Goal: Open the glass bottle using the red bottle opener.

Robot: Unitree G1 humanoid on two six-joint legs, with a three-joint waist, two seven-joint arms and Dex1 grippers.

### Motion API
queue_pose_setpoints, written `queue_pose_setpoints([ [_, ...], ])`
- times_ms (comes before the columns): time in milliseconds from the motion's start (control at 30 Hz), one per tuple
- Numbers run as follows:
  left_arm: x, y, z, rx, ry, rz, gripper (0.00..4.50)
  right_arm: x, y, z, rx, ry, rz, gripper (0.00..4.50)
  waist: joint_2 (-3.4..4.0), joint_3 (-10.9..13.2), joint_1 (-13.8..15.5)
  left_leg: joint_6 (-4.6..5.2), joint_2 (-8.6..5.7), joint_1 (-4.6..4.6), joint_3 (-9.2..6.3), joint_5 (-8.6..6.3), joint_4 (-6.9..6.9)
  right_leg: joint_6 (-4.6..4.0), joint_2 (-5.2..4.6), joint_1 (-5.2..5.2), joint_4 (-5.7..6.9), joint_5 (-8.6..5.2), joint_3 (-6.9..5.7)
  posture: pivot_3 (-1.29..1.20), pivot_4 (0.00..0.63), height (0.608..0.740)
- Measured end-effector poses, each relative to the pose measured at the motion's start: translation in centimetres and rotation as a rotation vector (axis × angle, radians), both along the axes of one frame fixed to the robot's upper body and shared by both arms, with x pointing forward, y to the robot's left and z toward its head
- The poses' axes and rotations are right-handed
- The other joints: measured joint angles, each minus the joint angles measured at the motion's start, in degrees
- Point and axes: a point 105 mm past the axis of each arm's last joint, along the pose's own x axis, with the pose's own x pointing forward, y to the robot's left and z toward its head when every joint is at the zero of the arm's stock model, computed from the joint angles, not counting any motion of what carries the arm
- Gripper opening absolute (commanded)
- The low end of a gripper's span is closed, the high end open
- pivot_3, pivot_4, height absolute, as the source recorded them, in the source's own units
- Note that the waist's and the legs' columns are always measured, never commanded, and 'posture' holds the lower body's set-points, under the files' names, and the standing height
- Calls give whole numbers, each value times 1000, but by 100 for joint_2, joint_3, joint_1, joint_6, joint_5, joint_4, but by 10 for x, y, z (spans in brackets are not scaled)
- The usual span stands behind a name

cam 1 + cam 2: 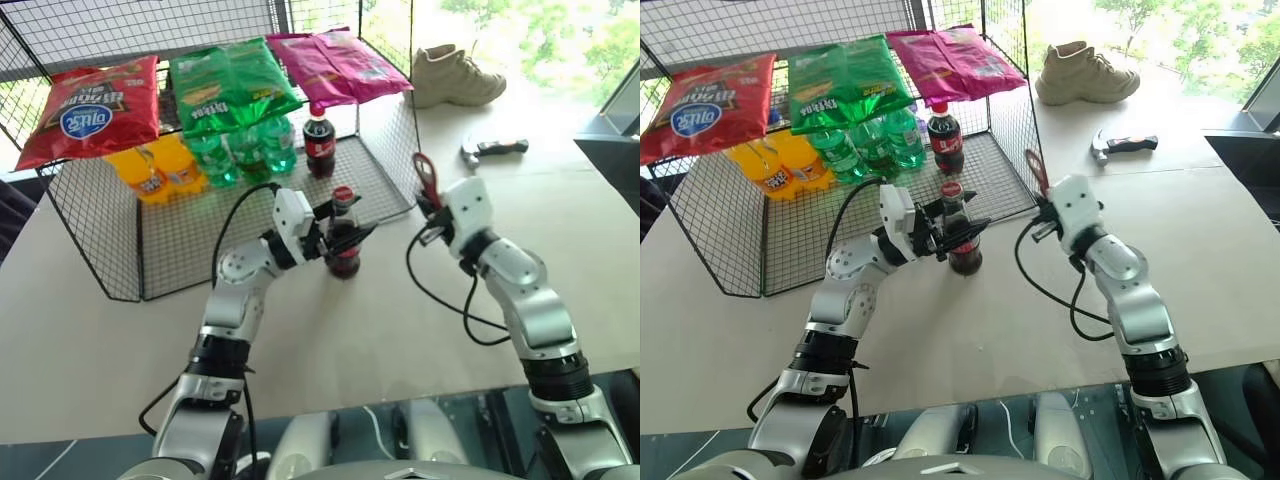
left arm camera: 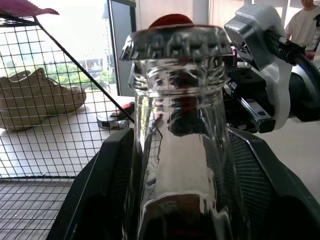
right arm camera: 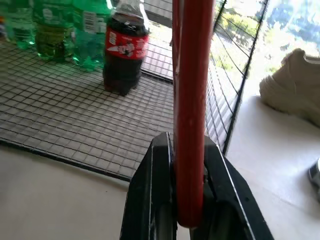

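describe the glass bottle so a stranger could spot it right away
Find the wire mesh rack of snacks and drinks on the table. At its open front edge, between the left gripper's fingers, stands the glass bottle: slim, dark cola, metal crown cap, unlike the stubbier plastic cola bottle behind it.

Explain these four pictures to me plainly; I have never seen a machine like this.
This is a two-armed humanoid robot; each arm ends in a black two-fingered pincer. Two pictures look down from cameras in its head, so they show the same scene. The other two come from cameras on its wrists, looking along the fingers.

The left pincer has its fingers around the glass bottle, which stands on the pale table with its cap on. The right pincer is shut on the red bottle opener, held upright.

Behind them a wire rack holds crisp bags, green bottles, orange bottles and a plastic cola bottle. A shoe and a hammer lie further back.
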Motion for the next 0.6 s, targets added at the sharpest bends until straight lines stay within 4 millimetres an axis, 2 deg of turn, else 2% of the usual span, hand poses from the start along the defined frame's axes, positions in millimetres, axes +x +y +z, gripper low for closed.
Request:
queue_pose_setpoints([
  [100,0,-1,0,3,0,-3,2251,-8,23,14,-162,-174,69,0,-1,-1,13,0,-2,0,-1,0,1,0,-1,1,-1,0,-3,0,150,740],
  [200,0,-2,0,4,-1,-3,2251,-14,34,11,-273,-262,111,0,-2,-1,14,-1,-2,0,-1,0,1,0,-1,2,-2,0,-2,0,150,740],
  [300,-1,-2,0,9,-7,-3,2251,-13,36,1,-365,-302,122,0,-2,-1,10,-1,-2,1,-1,1,1,0,-1,1,-1,0,-1,0,150,740],
  [600,0,-2,-1,15,-9,-2,2251,-8,42,5,-518,-462,107,0,-2,-2,11,-2,-2,3,0,1,2,0,-1,3,0,0,0,0,150,740],
])
